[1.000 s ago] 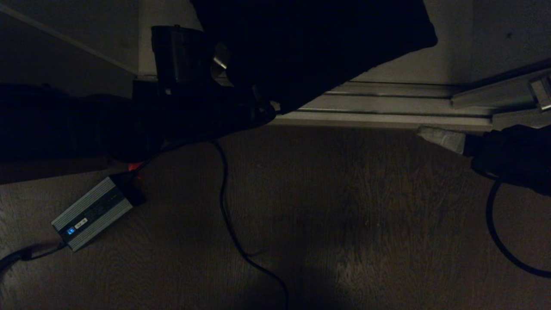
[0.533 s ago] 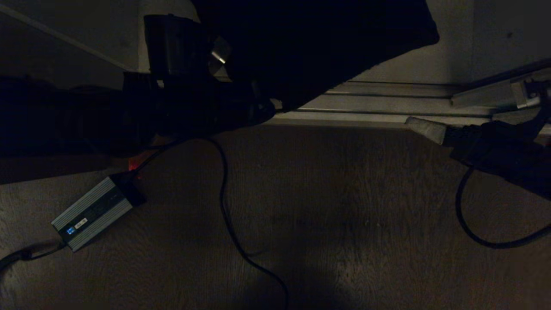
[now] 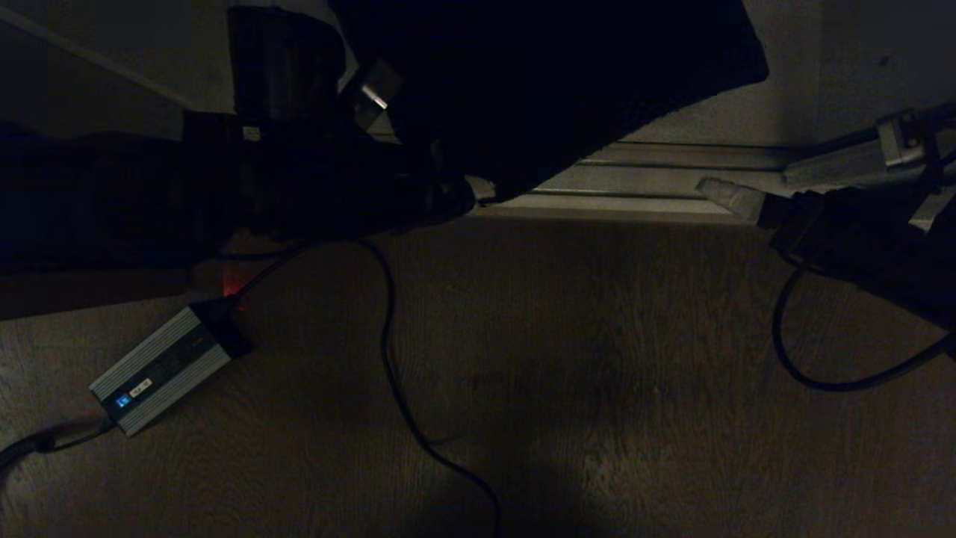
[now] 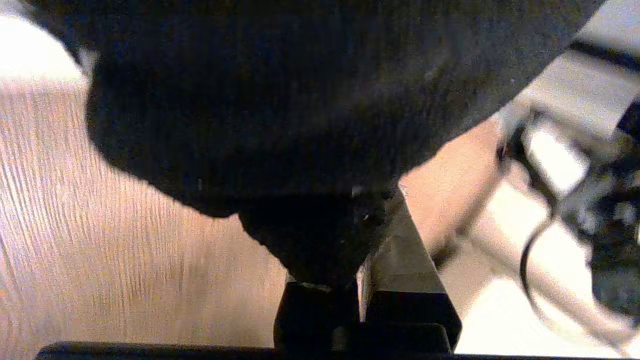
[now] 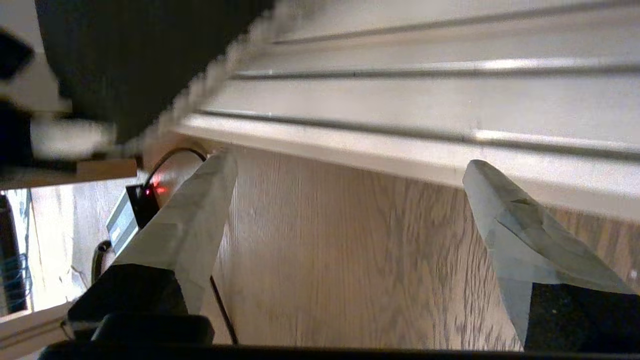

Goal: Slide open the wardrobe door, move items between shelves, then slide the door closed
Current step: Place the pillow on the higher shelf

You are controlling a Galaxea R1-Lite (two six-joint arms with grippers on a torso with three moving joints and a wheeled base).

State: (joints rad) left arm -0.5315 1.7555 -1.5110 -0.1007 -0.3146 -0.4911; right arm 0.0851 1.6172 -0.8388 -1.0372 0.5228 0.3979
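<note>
- The left gripper (image 4: 345, 240) is pinched tight on one corner of the black cushion (image 3: 538, 75).
- The cushion hangs out from that corner, up and to the right in the head view, over the floor track (image 3: 657, 179) at the foot of the wardrobe.
- It is tilted, with one low corner near the track's front edge. Only its plain black side shows.
- The right gripper (image 5: 350, 235) has its two fingers spread wide. Nothing is between them.
- It sits low at the right, just over the wood floor (image 3: 567, 359), with its tip at the front edge of the track.
- It points toward the cushion. The cushion lies to its left and higher up, with a stretch of bare track between them.
- The left arm reaches in from the left side and is the only one touching the cushion, so it is much the nearer arm.
- My guess is the right gripper may be meant to help hold the cushion's free side, or to go for the door. The door and the shelves cannot be made out here.
- A grey power brick (image 3: 160, 370) lies on the floor at the left, well away from both grippers.
</note>
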